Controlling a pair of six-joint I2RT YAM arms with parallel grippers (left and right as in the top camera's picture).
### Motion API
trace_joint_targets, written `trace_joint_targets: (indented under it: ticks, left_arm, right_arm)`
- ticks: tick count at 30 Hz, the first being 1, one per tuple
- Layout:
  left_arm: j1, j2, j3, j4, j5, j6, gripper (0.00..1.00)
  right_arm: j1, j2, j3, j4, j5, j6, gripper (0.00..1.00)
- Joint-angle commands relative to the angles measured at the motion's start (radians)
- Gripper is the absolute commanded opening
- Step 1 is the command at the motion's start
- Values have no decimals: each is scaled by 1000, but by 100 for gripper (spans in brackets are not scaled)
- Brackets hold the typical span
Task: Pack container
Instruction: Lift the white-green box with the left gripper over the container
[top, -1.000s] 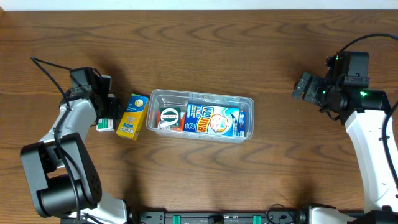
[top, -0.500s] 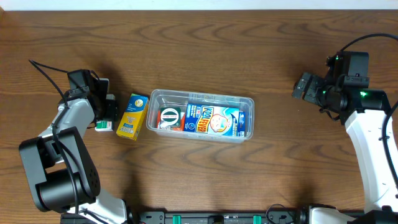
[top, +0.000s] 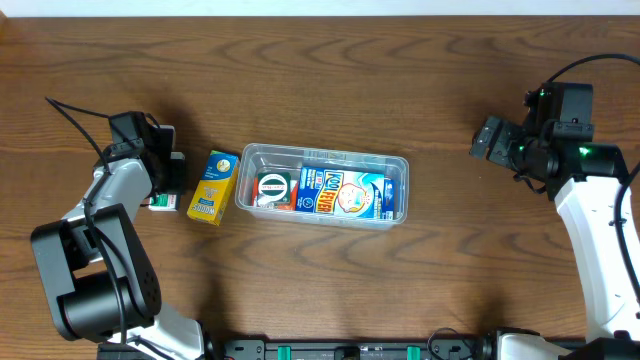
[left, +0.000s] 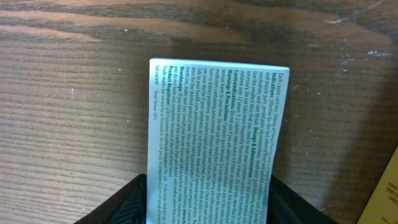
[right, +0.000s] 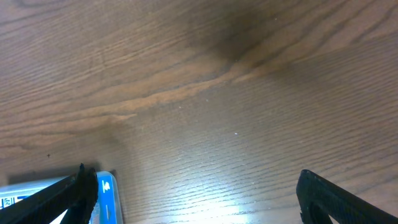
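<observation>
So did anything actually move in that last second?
The left gripper drew slightly outward, away from the yellow box, with the white printed box between its fingers; whether it grips it I cannot tell. The right gripper, open, the container and the boxes inside it stayed as they were.

Left arm (top: 112, 195) bent at the left side, left gripper (top: 166, 188) pointing down, fingers (left: 127, 202) close against both long sides of a white box (left: 214, 143), right arm (top: 600, 215) extended far right, right gripper (top: 487, 140) spread wide, holding nothing
</observation>
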Motion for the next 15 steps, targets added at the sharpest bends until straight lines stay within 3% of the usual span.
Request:
trace_joint_targets:
  ticks: [1,15]
  left_arm:
    - [4,-24,0,-5,0,-19,50]
    - [3,-121,0,-24,0,-19,47]
  right_arm:
    - [-5,-2,3,-2,-7,13,99]
    - [-5,-2,3,-2,-7,13,99]
